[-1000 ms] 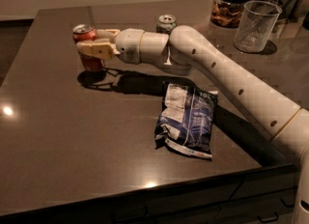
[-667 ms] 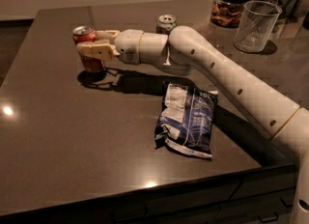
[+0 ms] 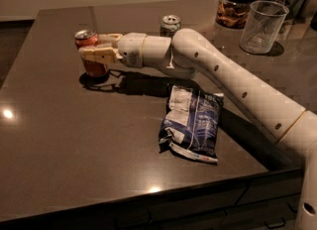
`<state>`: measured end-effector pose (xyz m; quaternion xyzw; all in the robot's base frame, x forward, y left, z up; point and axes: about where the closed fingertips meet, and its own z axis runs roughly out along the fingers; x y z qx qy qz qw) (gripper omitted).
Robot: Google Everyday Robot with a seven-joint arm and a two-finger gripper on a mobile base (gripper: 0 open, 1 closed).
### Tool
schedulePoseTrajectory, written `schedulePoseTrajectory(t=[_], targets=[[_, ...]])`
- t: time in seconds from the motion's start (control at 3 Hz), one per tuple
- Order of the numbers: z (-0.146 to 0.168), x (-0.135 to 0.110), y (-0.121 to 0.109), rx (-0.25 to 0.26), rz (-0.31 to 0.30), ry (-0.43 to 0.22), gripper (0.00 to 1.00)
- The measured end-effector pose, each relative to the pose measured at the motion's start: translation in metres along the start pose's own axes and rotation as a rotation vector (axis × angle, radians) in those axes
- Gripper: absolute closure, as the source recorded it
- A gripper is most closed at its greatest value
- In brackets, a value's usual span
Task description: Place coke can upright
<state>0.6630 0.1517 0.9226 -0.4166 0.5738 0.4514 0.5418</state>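
Observation:
The coke can [image 3: 86, 39], red-orange with a silver top, stands upright on the dark table [image 3: 59, 125] at the far left. My gripper [image 3: 92, 46] reaches in from the right at mid-height of the can. One cream finger [image 3: 98, 53] crosses the can's front and the other lies behind it. The fingers are opening around the can. The can's base rests on the table, with its shadow around it.
A white and green soda can [image 3: 170, 25] stands behind my arm. A blue chip bag [image 3: 192, 123] lies flat near the front edge. A lidded glass jar [image 3: 237, 5] and a clear cup [image 3: 261, 27] stand at the back right.

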Motion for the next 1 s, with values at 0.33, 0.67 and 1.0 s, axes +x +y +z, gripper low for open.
schedulePoseTrajectory(t=[0.33,0.67,1.0], targets=[[-0.0010,0.0041,-0.0003,0.005,0.009,-0.002,0.07],[0.0005,0.0040,0.0009,0.002,0.009,-0.002,0.00],[0.0005,0.0040,0.0009,0.002,0.009,-0.002,0.00]])
